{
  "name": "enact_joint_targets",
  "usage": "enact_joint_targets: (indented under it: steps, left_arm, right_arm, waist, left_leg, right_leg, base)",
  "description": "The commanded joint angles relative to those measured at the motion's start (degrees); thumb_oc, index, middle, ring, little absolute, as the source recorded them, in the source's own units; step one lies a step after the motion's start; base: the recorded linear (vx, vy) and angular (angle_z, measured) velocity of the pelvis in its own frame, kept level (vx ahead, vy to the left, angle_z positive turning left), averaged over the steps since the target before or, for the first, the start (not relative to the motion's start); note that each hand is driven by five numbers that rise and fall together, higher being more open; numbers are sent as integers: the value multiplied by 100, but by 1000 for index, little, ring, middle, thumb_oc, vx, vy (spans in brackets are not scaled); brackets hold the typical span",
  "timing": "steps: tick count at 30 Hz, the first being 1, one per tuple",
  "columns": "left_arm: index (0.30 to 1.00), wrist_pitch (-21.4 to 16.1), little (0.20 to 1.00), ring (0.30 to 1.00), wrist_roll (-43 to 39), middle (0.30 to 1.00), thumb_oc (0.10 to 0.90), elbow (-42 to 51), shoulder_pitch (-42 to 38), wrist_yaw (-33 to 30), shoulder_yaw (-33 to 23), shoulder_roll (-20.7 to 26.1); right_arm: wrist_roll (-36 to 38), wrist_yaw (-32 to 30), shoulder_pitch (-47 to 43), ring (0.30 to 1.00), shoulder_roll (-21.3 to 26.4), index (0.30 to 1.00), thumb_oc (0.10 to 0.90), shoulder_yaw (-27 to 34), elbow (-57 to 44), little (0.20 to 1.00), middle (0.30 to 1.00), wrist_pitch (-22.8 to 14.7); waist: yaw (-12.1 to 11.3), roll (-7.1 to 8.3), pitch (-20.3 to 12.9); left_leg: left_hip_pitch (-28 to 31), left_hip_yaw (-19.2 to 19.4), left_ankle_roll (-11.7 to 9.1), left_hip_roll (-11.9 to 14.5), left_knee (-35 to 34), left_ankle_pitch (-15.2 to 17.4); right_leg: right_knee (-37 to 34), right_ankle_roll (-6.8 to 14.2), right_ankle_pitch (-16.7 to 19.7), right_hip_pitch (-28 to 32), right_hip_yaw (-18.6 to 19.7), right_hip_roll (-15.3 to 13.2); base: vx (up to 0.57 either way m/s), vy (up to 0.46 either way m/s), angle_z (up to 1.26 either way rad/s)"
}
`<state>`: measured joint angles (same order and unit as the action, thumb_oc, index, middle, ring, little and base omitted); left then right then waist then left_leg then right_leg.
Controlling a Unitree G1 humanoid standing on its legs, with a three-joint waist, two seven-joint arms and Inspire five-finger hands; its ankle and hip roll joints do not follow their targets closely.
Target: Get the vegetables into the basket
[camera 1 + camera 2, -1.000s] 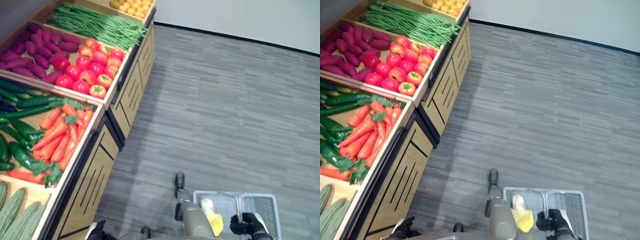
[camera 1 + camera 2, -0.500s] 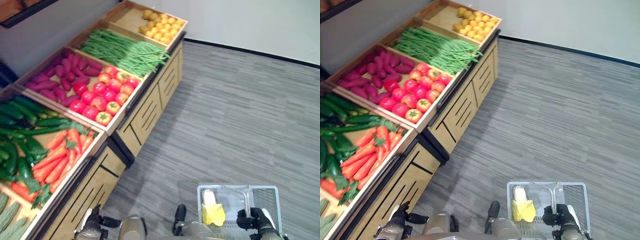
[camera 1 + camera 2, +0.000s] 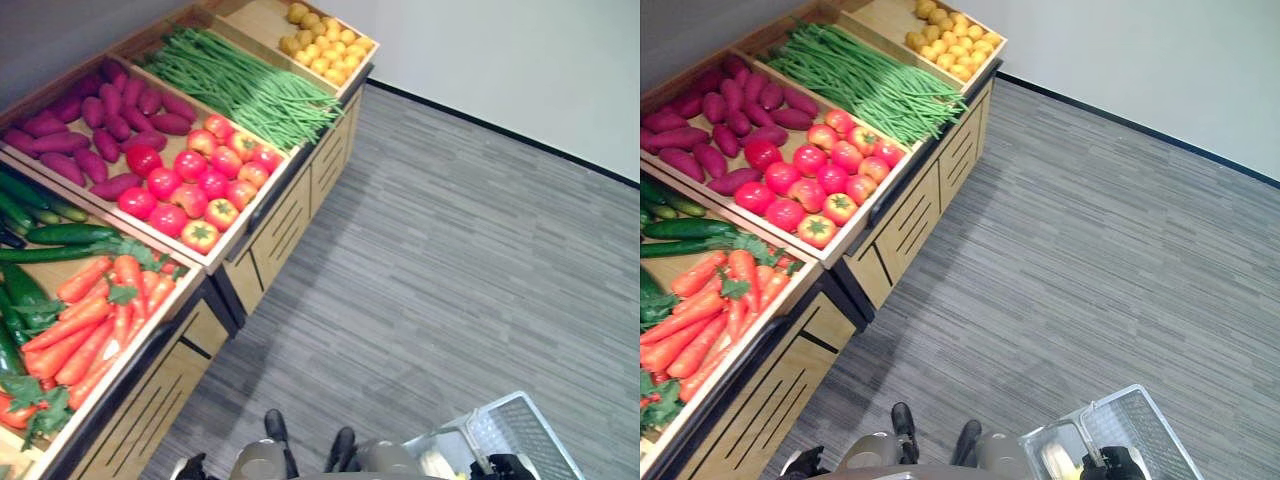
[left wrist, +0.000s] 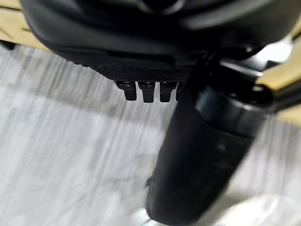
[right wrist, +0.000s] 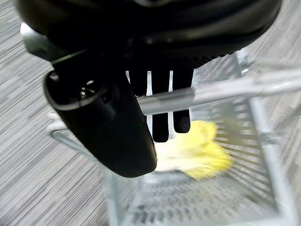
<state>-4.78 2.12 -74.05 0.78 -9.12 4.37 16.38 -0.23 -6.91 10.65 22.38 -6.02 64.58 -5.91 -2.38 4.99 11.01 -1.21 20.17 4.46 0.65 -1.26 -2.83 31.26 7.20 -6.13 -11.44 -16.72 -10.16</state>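
Presently the basket [image 3: 1130, 430] hangs by its handle [image 5: 221, 92] from the right hand [image 5: 162, 101], fingers hooked over the bar — carried low, well clear of the produce stand [image 3: 250, 215]. One yellow item [image 5: 200, 150] lies inside. Carrots [image 3: 95, 315] and tomatoes [image 3: 195, 190] remain on the stand. Left hand [image 4: 148, 89] — fingers open, empty.

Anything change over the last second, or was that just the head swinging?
Mostly the camera moved: the whole picture shifted across the produce stand. The right hand stays curled round the basket handle, with the yellow cabbage still inside. The left hand hangs by the stand, holding nothing.
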Motion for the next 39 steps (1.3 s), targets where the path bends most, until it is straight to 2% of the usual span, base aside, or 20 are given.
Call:
enact_joint_targets:
  steps: [1, 2, 3, 5, 6, 7, 10, 11, 13, 14, 19, 21, 22, 23, 25, 26, 29, 30, 35, 39]
  left_arm:
    - [1000, -120, 1000, 1000, -68, 1000, 900, 167, -30, -230, -50, 195]
    - [1000, -107, 1000, 1000, -83, 1000, 900, 207, -14, -242, -47, 206]
    - [1000, -134, 1000, 1000, -87, 1000, 900, 154, -54, -253, -36, 237]
    - [1000, -142, 1000, 1000, -94, 1000, 900, 127, -82, -252, -42, 248]
    - [1000, -144, 1000, 1000, -88, 1000, 900, 51, -127, -249, -25, 271]
    - [1000, -145, 1000, 1000, -88, 1000, 900, 50, -126, -249, -24, 270]
    - [1000, -157, 1000, 1000, -84, 1000, 900, -35, -184, -271, 15, 277]
    - [1000, -156, 1000, 1000, -125, 1000, 900, -125, -223, -281, 13, 296]
    - [1000, -141, 1000, 1000, -182, 1000, 900, -225, -257, -239, 14, 287]
    - [1000, -130, 1000, 1000, -311, 1000, 900, -268, -222, -267, -57, 272]
    - [1000, -143, 1000, 1000, -628, 1000, 900, -201, -28, -184, -180, 208]
    - [1000, -145, 1000, 1000, -617, 1000, 900, -198, -24, -188, -129, 168]
    - [1000, -137, 1000, 1000, -596, 1000, 900, -204, -44, -174, -93, 129]
    - [1000, -113, 1000, 1000, -598, 1000, 900, -190, -67, -133, -83, 81]
    - [1000, -113, 1000, 1000, -597, 1000, 900, -189, -66, -133, -83, 81]
    - [1000, -99, 1000, 1000, -496, 1000, 900, -158, -114, -163, -14, 53]
    - [1000, -93, 1000, 1000, -451, 1000, 900, -129, -175, -147, 57, 28]
    - [1000, -100, 1000, 1000, -472, 1000, 900, -125, -177, -125, 73, 20]
    - [1000, -69, 1000, 1000, -373, 1000, 900, -147, -187, -71, 129, 71]
    - [1000, -38, 1000, 1000, -311, 1000, 900, -293, -187, -65, 37, 163]
  right_arm:
    - [-56, -160, -517, 300, 344, 300, 400, 169, -446, 300, 300, -399]
    - [-57, -157, -506, 300, 353, 300, 400, 171, -513, 300, 300, -394]
    - [-36, -139, -481, 300, 347, 300, 400, 170, -538, 300, 300, -404]
    - [-32, -129, -475, 300, 330, 300, 400, 160, -554, 300, 300, -398]
    - [-19, -103, -456, 300, 306, 300, 400, 155, -596, 300, 300, -391]
    - [-19, -103, -455, 300, 307, 300, 400, 155, -595, 300, 300, -392]
    - [35, -91, -490, 300, 299, 300, 400, 147, -485, 300, 300, -395]
    - [22, -78, -500, 300, 302, 300, 400, 104, -370, 300, 300, -396]
    - [72, -54, -462, 300, 273, 300, 400, 160, -151, 300, 300, -375]
    - [62, -65, -479, 300, 245, 300, 400, 168, 40, 300, 300, -364]
    - [-28, -58, -626, 300, 401, 300, 400, 45, 202, 300, 300, -370]
    - [-33, -79, -667, 300, 455, 300, 400, 42, 193, 300, 300, -377]
    - [0, -91, -704, 300, 484, 300, 400, 72, 216, 300, 300, -379]
    - [53, -95, -718, 300, 524, 300, 400, 92, 206, 300, 300, -382]
    - [53, -95, -717, 300, 524, 300, 400, 92, 206, 300, 300, -382]
    - [145, -112, -671, 300, 495, 300, 400, 149, 280, 300, 300, -369]
    - [214, -115, -608, 300, 428, 300, 400, 215, 364, 300, 300, -333]
    - [250, -64, -577, 300, 360, 300, 400, 240, 470, 300, 300, -309]
    - [209, -56, -472, 300, 253, 300, 400, 353, 712, 300, 300, -227]
    - [73, -30, -601, 300, 140, 300, 400, 280, 962, 300, 300, -131]
  waist:
    - [-162, 82, 87]
    - [-158, 84, 73]
    - [-72, 88, 69]
    - [-59, 102, 42]
    - [14, 124, 35]
    - [33, 118, 43]
    - [134, 138, 100]
    - [194, 120, 159]
    - [220, 123, 139]
    - [196, 143, 107]
    - [23, 101, 114]
    - [34, 73, 132]
    - [69, 83, 152]
    - [182, 103, 181]
    - [176, 104, 179]
    - [355, 76, 100]
    - [432, 25, 21]
    - [462, -28, -89]
    - [537, -144, -143]
    - [494, -63, -143]
  left_leg:
    - [-212, -318, -382, 110, 102, 31]
    - [-182, -414, -388, 133, 104, 59]
    - [-95, -715, -427, 150, 105, 117]
    - [-89, -825, -449, 165, 112, 122]
    - [-23, -1128, -530, 182, 103, 160]
    - [-13, -1149, -533, 185, 107, 170]
    - [55, -1748, -615, 184, 281, 343]
    - [54, -2085, -650, 194, 366, 408]
    - [14, -2523, -718, 195, 375, 388]
    - [-40, -2753, -797, 306, 312, 288]
    - [-238, -3180, -1092, 745, -33, -246]
    - [-322, -3128, -1137, 812, -92, -402]
    - [-424, -2919, -1092, 827, -23, -426]
    - [-496, -2106, -980, 846, 232, -304]
    - [-499, -2099, -980, 847, 239, -298]
    - [-355, -1094, -981, 929, 496, -115]
    - [-205, -894, -1038, 942, 600, -59]
    - [-101, -1095, -1055, 810, 504, 90]
    - [141, -941, -963, 675, -207, -61]
    - [241, -901, -877, 529, -374, 1]
  right_leg:
    - [-1360, 305, 1462, 651, 625, -130]
    - [-1414, 294, 1485, 601, 717, -157]
    - [-1556, 301, 1495, 483, 1172, -145]
    - [-1681, 309, 1525, 444, 1280, -136]
    - [-2057, 332, 1449, 349, 1597, -87]
    - [-2058, 330, 1436, 374, 1573, -87]
    - [-2590, 383, 1359, 241, 2112, 21]
    - [-2656, 404, 1305, 215, 2457, 98]
    - [-2547, 419, 1120, 308, 2568, 104]
    - [-2531, 351, 923, 372, 2387, 153]
    - [-2451, 103, 624, 456, 1781, 479]
    - [-2463, 74, 613, 498, 1578, 491]
    - [-2494, 62, 617, 536, 1457, 453]
    - [-2584, 37, 678, 580, 1263, 363]
    - [-2585, 38, 679, 577, 1270, 364]
    - [-2710, -5, 794, 587, 1024, 249]
    - [-2817, -6, 859, 622, 837, 154]
    - [-2843, 45, 903, 636, 766, 124]
    - [-2764, 179, 988, 698, 672, -51]
    - [-2774, 345, 1284, 645, 763, -200]
  base:
    - [197, -89, 71]
    - [273, -167, 65]
    - [196, -131, 67]
    - [189, -153, 96]
    - [194, -166, 90]
    - [227, -221, 76]
    - [191, -213, 96]
    - [200, -241, 176]
    - [166, -318, 199]
    - [107, -434, 189]
    - [27, -333, 101]
    - [-37, -223, 46]
    - [-142, -189, 95]
    - [-120, -103, 106]
    - [-99, -31, 68]
    - [-106, -22, 36]
    - [-66, 47, 57]
    - [19, 131, 66]
    - [25, 196, 56]
    - [-20, 224, 10]
